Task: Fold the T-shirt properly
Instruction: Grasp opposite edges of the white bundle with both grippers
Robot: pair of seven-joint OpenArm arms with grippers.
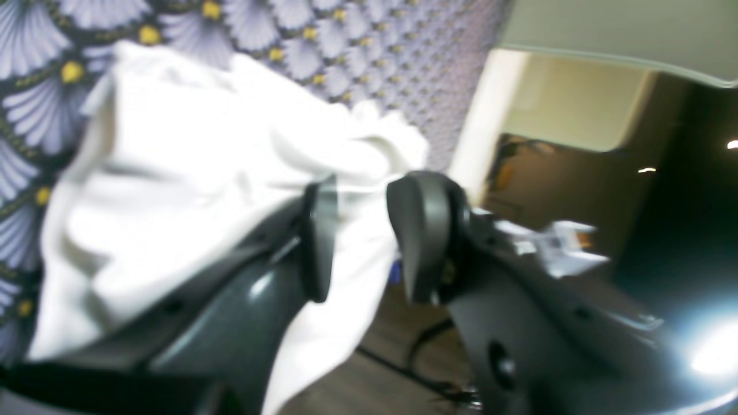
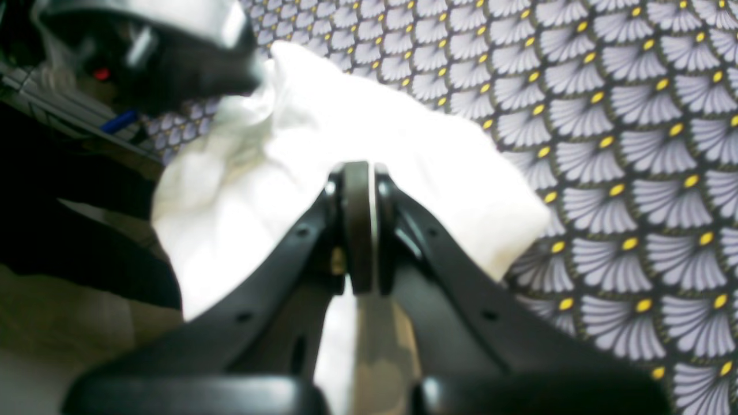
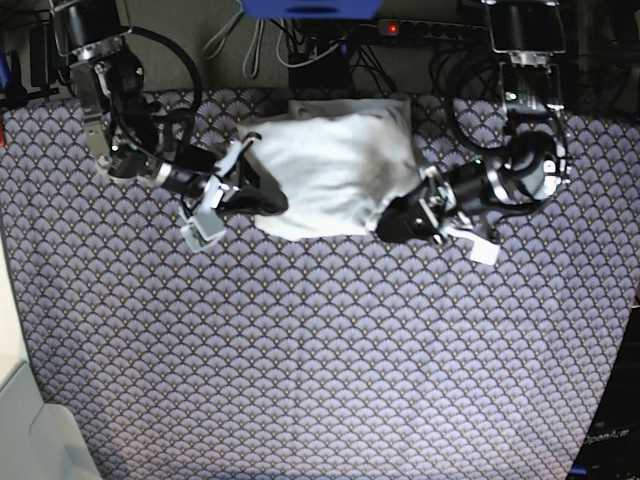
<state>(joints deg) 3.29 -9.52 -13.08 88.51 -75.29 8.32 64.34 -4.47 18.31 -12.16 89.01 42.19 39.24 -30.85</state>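
Note:
The white T-shirt (image 3: 335, 170) lies bunched at the far middle of the purple-grey patterned cloth (image 3: 320, 350). My right gripper (image 3: 272, 203) is at its near left edge. In the right wrist view that gripper (image 2: 358, 173) is shut, with the T-shirt (image 2: 300, 144) spread beyond it and white cloth showing under the jaws. My left gripper (image 3: 395, 222) is at the shirt's near right corner. In the left wrist view its fingers (image 1: 418, 230) stand a little apart, not closed on the T-shirt (image 1: 190, 190), which lies beyond them.
A power strip (image 3: 420, 27) with a red light and loose cables (image 3: 250, 45) lie behind the table's far edge. A blue object (image 3: 310, 8) sits at the top. The table's left edge (image 3: 8, 300) borders a pale floor.

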